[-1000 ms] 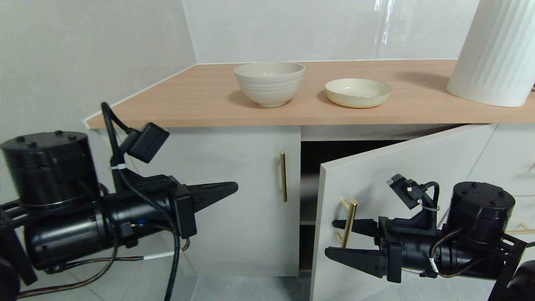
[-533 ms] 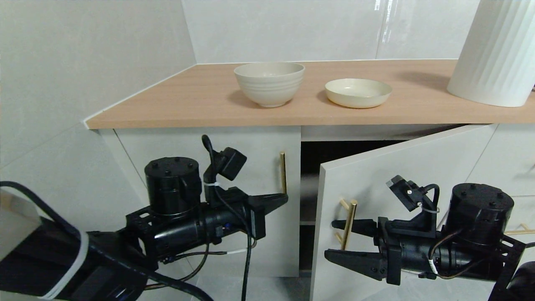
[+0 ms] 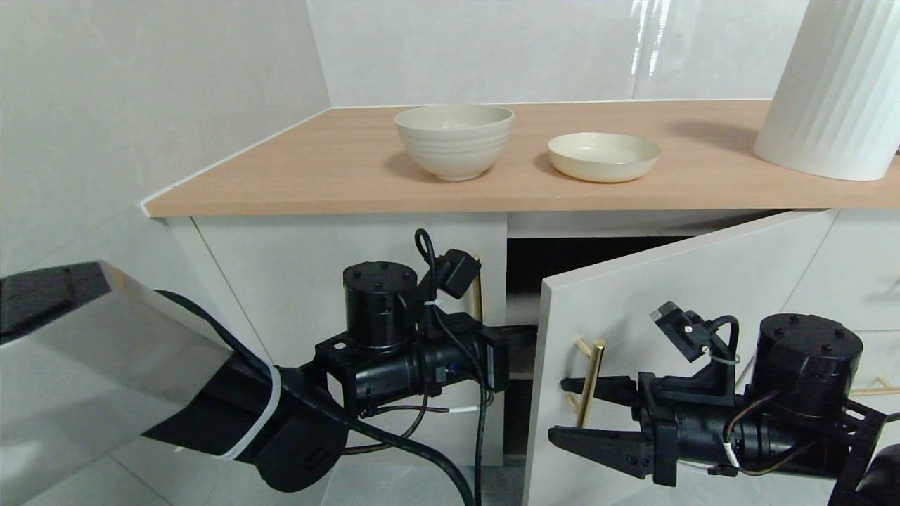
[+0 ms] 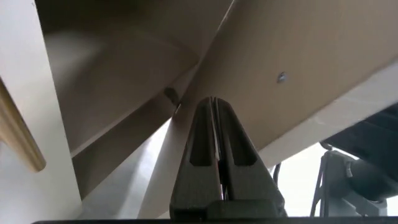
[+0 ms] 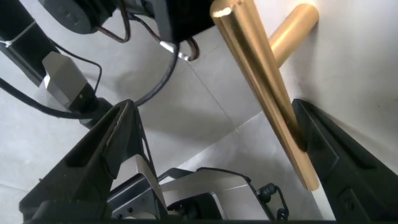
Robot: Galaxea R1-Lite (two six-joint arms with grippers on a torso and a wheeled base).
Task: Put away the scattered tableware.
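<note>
Left hand [image 4: 213,102] pressed together in cabinet opening [image 3: 524,274], right hand [image 3: 557,409] spread around gold handle [image 3: 589,372]

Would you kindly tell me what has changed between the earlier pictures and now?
The left gripper, shut, travelled from the robot's left side forward to the dark cabinet opening beside the ajar door. The right gripper stayed open around the door's gold handle. The door, the bowl and the plate on the counter did not move.
</note>
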